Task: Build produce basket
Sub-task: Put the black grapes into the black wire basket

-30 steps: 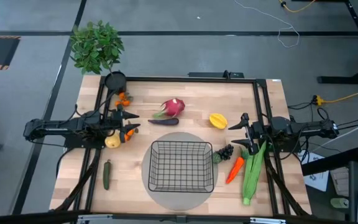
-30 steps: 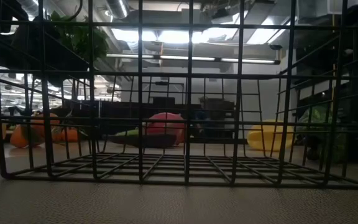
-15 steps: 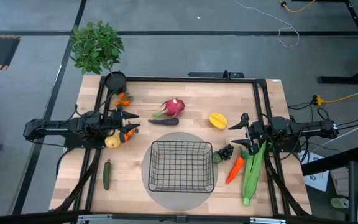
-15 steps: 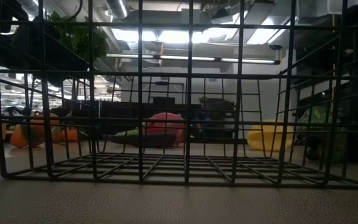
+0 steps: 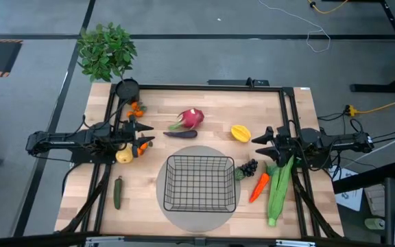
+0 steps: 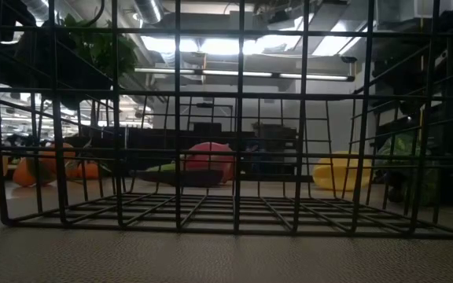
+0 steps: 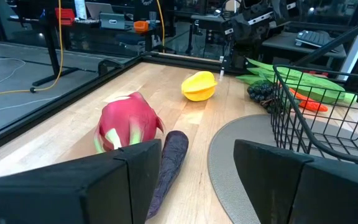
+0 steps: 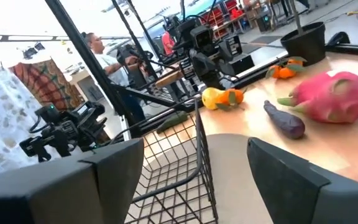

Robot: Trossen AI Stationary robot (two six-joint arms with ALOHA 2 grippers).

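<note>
Comparing with a second earlier, the right gripper (image 5: 258, 140), jaws spread and empty, had turned in place, no nearer the yellow fruit (image 5: 240, 132) (first pick likely), while the left gripper (image 5: 145, 134) held parted, basket (image 5: 199, 182) empty at table centre, produce outside.

Light wood tabletop (image 5: 204, 103), black frame round the edge. Grey round mat (image 5: 162, 200) near the front middle, basket (image 5: 199, 183) on it, nothing in it. Behind the mat: dragon fruit (image 5: 191, 118) with eggplant (image 5: 180, 134) just beside it, yellow fruit (image 5: 240, 132) further right. Right of basket: grapes (image 5: 248, 167), carrot (image 5: 259, 186), long green husk (image 5: 278, 192). Left side: yellow fruit (image 5: 123, 156), cucumber (image 5: 117, 192) near the front, black pot (image 5: 127, 88) at back corner.
</note>
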